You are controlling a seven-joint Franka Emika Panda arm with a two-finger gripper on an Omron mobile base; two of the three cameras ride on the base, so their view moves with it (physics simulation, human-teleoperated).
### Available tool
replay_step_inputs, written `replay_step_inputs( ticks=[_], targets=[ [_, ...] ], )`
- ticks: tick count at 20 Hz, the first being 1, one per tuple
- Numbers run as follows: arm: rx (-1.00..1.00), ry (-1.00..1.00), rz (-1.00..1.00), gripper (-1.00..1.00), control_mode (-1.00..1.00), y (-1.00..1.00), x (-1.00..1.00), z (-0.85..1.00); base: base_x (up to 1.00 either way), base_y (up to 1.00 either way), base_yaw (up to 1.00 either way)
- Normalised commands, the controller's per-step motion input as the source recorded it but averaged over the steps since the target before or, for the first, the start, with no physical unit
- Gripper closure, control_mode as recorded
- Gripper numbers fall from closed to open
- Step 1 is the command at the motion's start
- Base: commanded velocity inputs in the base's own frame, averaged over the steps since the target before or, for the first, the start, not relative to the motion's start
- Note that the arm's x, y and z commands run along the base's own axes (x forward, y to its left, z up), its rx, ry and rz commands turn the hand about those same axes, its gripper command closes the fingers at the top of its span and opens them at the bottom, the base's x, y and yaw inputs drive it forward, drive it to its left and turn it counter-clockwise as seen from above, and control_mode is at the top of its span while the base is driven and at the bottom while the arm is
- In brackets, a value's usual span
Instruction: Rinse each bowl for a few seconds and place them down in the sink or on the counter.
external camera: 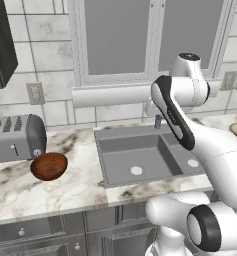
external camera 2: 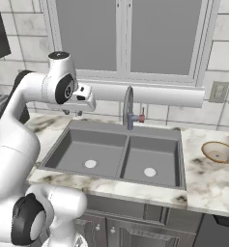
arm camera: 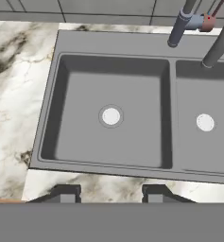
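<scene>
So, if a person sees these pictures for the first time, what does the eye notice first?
Probably the white arm, raised over the grey double sink with its gripper empty, jaws apart, above the left basin. Next, the two bowls on the marble counter: a reddish-brown bowl left of the sink by the toaster, and a beige bowl to the right.

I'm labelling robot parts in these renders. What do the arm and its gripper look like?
The arm is made of glossy white rounded shells with dark, near-black joint sections and a black ring on its lower joint. No cables or markings are visible. The gripper ends in two small dark grey, blocky finger tips.
</scene>
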Motion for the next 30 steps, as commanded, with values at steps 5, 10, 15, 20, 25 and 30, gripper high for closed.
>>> replay_step_inputs(
  ticks=[5, 10, 15, 20, 25, 30],
  targets=[
    [0.0, -0.02, -0.02, -1.0, -1.0, 0.0, -0.14, -0.01, 0.0, 0.0, 0.0],
    [0.0, 0.0, -0.08, -1.0, -1.0, -0.09, -0.46, -0.13, 0.0, 0.0, 0.0],
    [0.01, -0.05, -0.09, -1.0, -1.0, -0.29, -0.46, 0.0, 0.0, 0.0, 0.0],
    [0.0, -0.03, -0.05, -1.0, -1.0, -0.34, -0.27, 0.03, 0.0, 0.0, 0.0],
    [0.01, 0.0, -0.01, -1.0, -1.0, -0.38, -0.09, 0.0, 0.0, 0.0, 0.0],
    [0.0, 0.0, 0.0, -1.0, -1.0, -0.39, 0.0, 0.0, 0.0, 0.0, 0.0]
  ],
)
